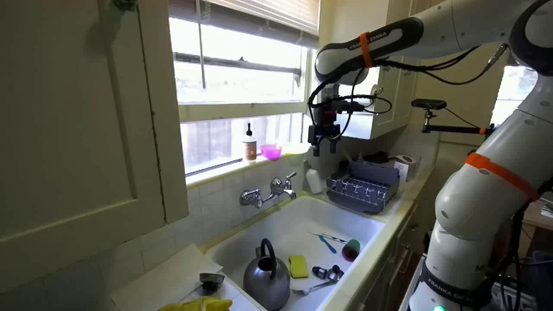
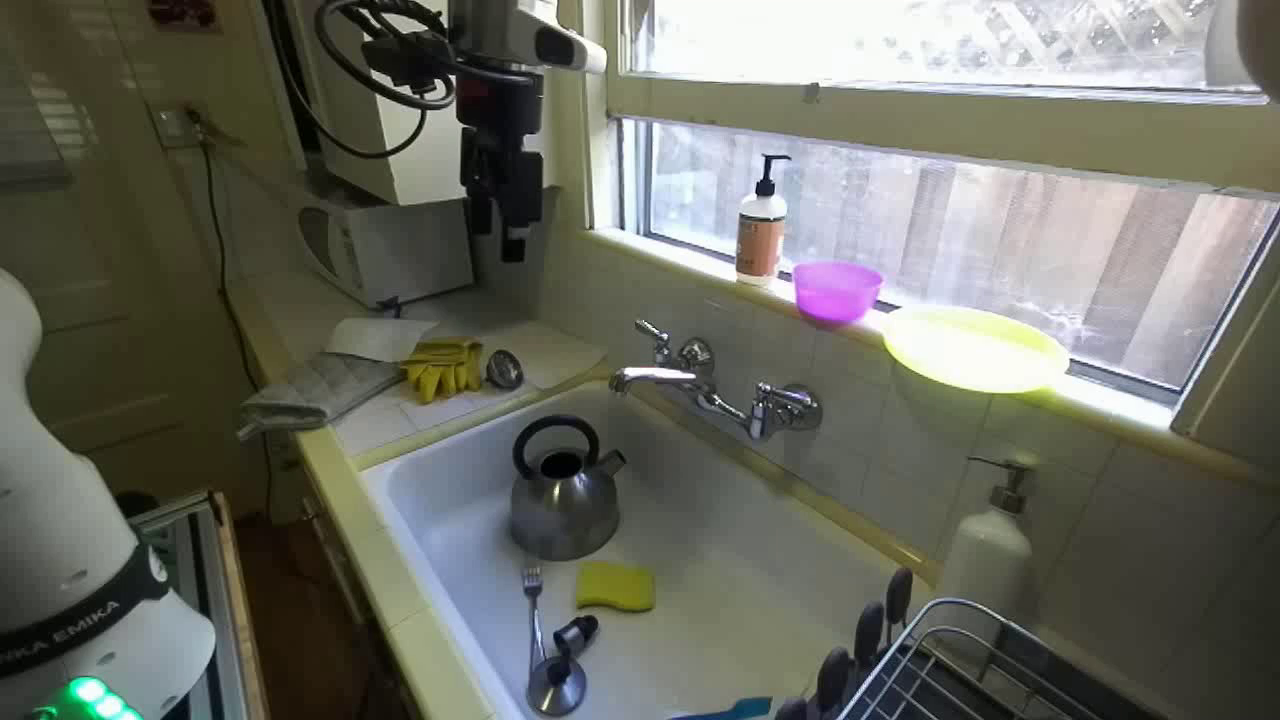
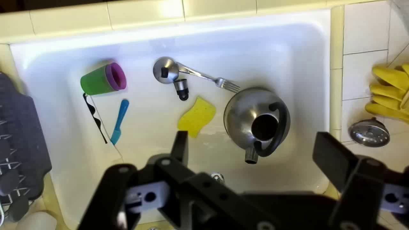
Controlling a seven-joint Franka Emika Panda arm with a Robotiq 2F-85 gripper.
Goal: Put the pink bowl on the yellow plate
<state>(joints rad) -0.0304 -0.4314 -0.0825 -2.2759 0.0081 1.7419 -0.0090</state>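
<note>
The pink bowl (image 1: 271,151) stands upright on the window sill; it also shows in an exterior view (image 2: 837,290). The yellow plate (image 2: 975,350) lies on the same sill beside the bowl, away from the soap bottle; it looks pale and washed out in an exterior view (image 1: 297,149). My gripper (image 1: 324,149) hangs high over the sink, pointing down, apart from both things; it also shows in an exterior view (image 2: 498,240). In the wrist view the fingers (image 3: 252,137) are wide apart with nothing held between them. The bowl and plate are out of the wrist view.
A pump bottle (image 2: 761,240) stands beside the bowl on the sill. The faucet (image 2: 655,376) juts from the wall below. The sink holds a steel kettle (image 3: 239,115), a sponge (image 3: 198,116), a cup (image 3: 96,81) and cutlery. A dish rack (image 1: 363,190) and white bottle (image 1: 314,180) stand beside it.
</note>
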